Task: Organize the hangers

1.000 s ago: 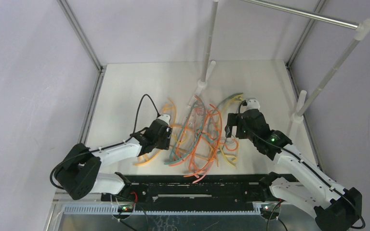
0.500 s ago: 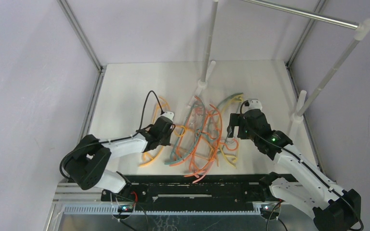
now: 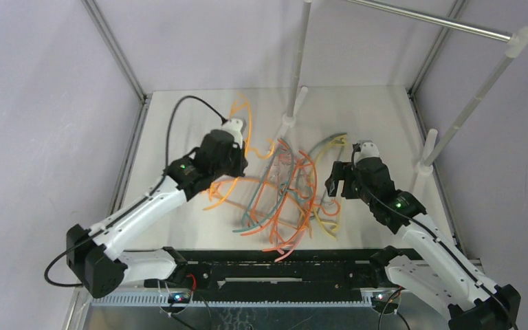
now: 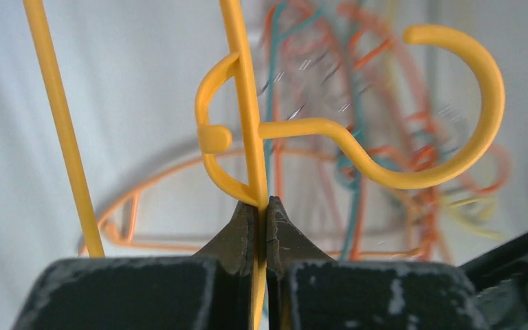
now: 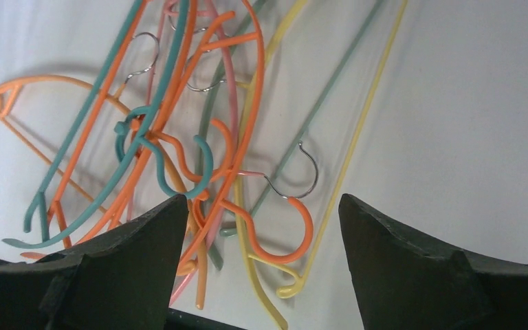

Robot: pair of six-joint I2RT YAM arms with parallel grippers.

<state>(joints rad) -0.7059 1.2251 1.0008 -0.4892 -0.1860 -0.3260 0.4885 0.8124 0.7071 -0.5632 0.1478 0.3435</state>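
— White desk (image 3: pixel 172 117) looks crowded: my left pincer (image 4: pixel 261 206) pinches one thin yellow-orange plastic hanger (image 4: pixel 247 103) above it. Risk?
— Its arm may snag the tangled coloured hangers (image 3: pixel 285 199) lying mid-desk; right pincer (image 5: pixel 261 203) hovers wide, empty

The hangers (image 4: pixel 496 89) are glossy smooth plastic, some with metal hooks (image 5: pixel 315 172); table (image 3: pixel 179 117) matt white; far rack bar (image 3: pixel 426 19) shiny steel

White table (image 3: pixel 179 117) — tangled hangers (image 3: pixel 285 206) heaped mid-surface, rack pole bases (image 3: pixel 287 125) beyond
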